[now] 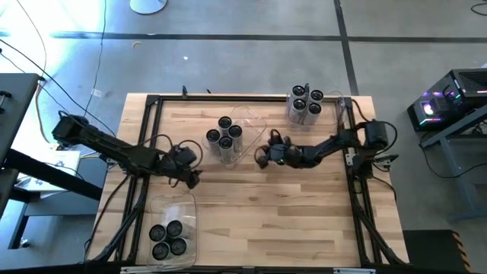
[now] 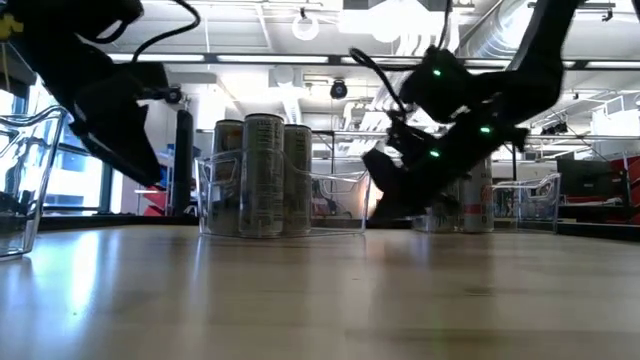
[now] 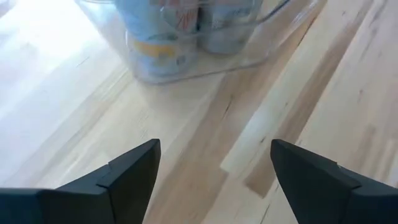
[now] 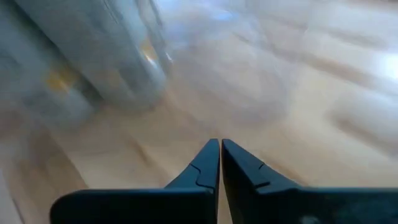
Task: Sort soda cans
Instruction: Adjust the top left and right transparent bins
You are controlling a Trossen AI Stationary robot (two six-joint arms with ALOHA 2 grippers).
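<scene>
Several soda cans stand upright in a clear bin at the table's middle, also seen in the low view as cans. More cans stand in a bin at the far right, and dark cans in a bin at the near left. My left gripper hangs open over bare wood, left of and nearer than the middle bin; nothing is between its fingers. My right gripper is shut and empty, slanting down just right of the middle bin.
A black frame runs along the table's far edge and down both sides. Bare wood fills the near middle and near right. Cabinets and equipment stand on the floor beyond both side edges.
</scene>
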